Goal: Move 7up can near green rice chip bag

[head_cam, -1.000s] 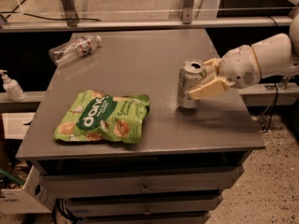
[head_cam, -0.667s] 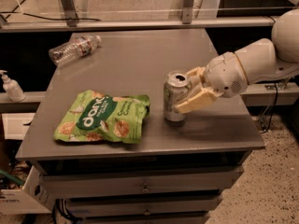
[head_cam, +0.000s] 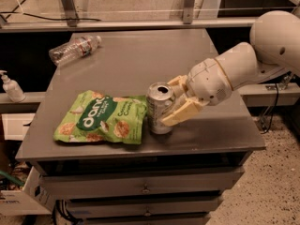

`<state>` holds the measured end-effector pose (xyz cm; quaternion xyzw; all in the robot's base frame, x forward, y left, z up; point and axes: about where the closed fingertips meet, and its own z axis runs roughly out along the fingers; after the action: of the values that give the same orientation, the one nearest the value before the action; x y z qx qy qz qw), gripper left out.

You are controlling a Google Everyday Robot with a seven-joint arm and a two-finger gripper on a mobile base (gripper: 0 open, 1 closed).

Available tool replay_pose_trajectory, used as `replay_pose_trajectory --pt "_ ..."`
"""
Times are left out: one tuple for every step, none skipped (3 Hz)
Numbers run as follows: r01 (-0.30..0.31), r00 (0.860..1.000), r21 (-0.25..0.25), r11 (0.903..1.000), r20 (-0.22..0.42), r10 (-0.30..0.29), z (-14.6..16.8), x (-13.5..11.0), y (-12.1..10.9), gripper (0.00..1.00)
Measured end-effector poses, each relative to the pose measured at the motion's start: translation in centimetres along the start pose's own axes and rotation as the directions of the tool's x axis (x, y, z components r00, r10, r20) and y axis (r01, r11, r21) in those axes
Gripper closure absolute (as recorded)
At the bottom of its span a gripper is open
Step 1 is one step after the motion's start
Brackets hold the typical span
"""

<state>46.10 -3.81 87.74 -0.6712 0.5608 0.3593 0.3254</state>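
Near the table [head_cam: 140, 60] front edge, end effector [head_cam: 171, 102] clamped on 7up can [head_cam: 158, 108] (beside green rice chip bag [head_cam: 101, 118]), bare surface behind.

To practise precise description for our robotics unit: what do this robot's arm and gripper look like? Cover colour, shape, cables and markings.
The arm is made of smooth white shells, rounded and bulbous, with thin seams between segments. The gripper, near the front of the table at the 7up can, has two flat, wedge-shaped, cream-yellow fingers. No cables or markings show on either.
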Motion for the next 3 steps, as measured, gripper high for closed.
replay_pose_trajectory --pt "0.012 1.000 0.001 0.9999 -0.016 -0.012 0.22 0.34 -0.31 0.82" --pt "0.023 1.000 0.016 0.9996 -0.013 -0.023 -0.03 0.71 -0.75 0.59" --pt "0.040 0.999 0.031 0.9987 -0.007 -0.039 -0.26 0.87 -1.02 0.36"
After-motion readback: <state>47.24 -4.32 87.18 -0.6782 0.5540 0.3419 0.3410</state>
